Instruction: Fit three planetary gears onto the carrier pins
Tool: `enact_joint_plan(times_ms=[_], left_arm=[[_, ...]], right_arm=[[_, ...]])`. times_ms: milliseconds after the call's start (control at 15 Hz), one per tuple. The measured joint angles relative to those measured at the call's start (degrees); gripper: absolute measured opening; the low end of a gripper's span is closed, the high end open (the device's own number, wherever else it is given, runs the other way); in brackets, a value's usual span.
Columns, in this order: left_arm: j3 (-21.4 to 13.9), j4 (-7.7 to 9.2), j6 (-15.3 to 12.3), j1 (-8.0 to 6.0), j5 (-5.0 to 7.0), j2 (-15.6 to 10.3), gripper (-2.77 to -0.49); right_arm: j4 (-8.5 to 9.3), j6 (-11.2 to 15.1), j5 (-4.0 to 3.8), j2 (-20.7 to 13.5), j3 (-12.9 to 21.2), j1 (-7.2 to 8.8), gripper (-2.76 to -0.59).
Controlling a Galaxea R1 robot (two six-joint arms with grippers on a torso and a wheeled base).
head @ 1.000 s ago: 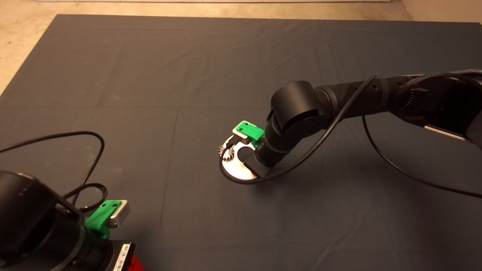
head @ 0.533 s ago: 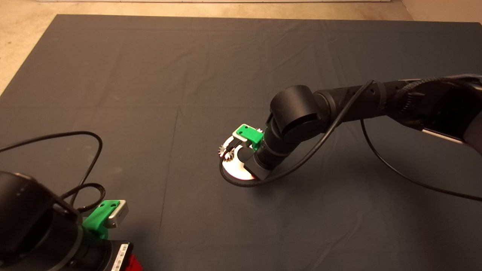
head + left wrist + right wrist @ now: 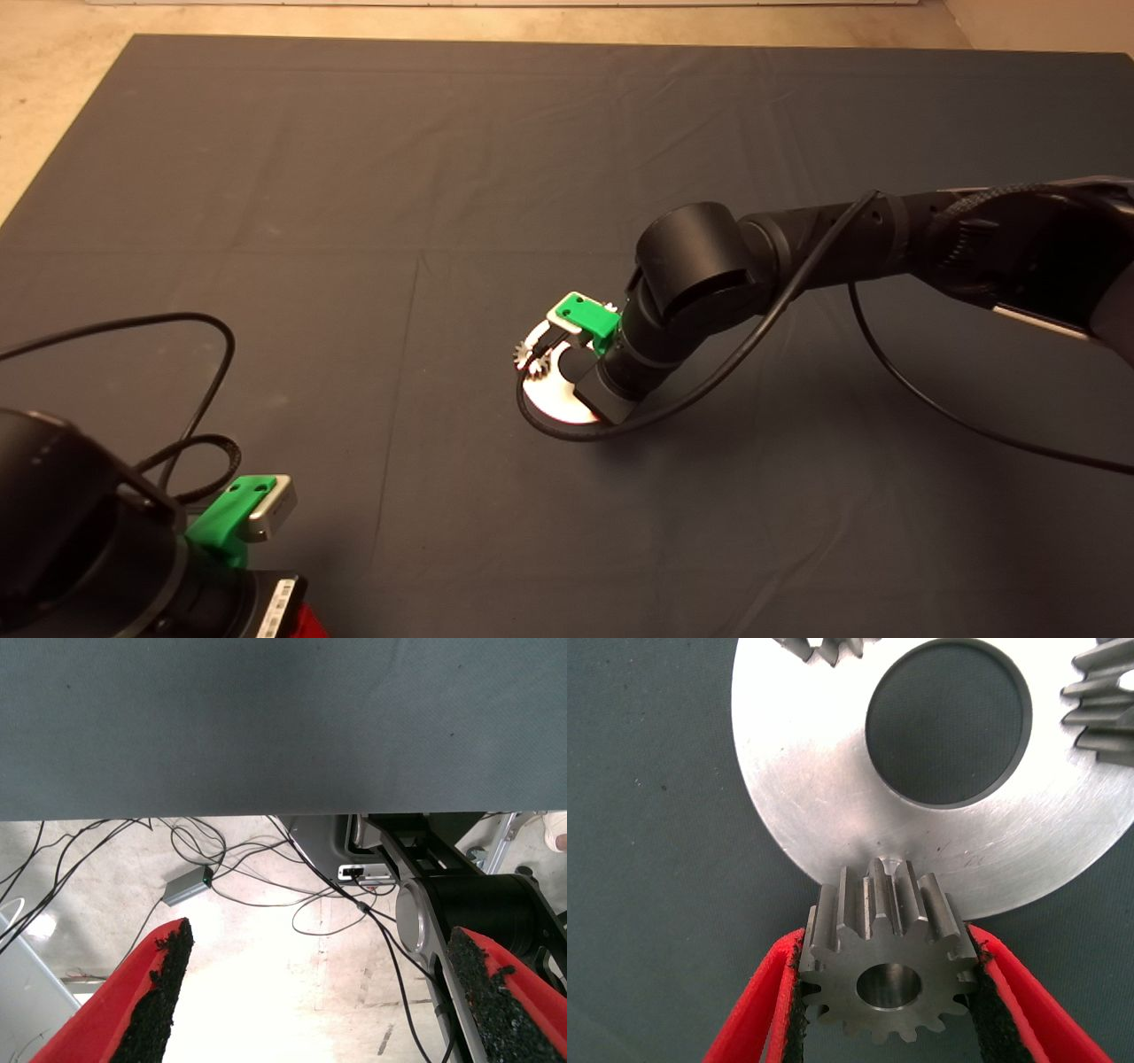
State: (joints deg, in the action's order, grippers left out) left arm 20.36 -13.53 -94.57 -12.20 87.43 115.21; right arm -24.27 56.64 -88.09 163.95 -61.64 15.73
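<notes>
My left pincer [image 3: 257, 509] sits parked at the lower left corner of the tabletop [image 3: 354, 177], its fingers [image 3: 159, 992] spread wide over the floor and cables beyond the mat's edge. Near the middle lies the round plate [image 3: 558, 403]. My right pincer [image 3: 888, 992] is clamped on one gear [image 3: 886, 970] at the plate's rim, and two more gears [image 3: 1103, 713] show on the plate's far side.

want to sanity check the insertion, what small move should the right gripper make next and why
Probably ease straight down, then release. The right gripper is shut on the gear at the carrier plate edge; a metal face fills its bore, likely the pin. Two other gears sit on the plate. The left gripper idles open.
</notes>
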Motion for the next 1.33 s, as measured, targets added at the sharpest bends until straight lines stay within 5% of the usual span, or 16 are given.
enact_joint_plan(times_ms=[200,1333], left_arm=[[0.0,-0.02,0.1,0.02,0.0,0.0,-1.22],[0.0,-0.93,0.2,1.29,0.0,-0.1,-1.22]], right_arm=[[-1.17,0.0,-0.17,0.0,0.0,-0.63,-2.28],[-1.69,0.0,0.03,0.0,0.0,-0.6,-2.2]])
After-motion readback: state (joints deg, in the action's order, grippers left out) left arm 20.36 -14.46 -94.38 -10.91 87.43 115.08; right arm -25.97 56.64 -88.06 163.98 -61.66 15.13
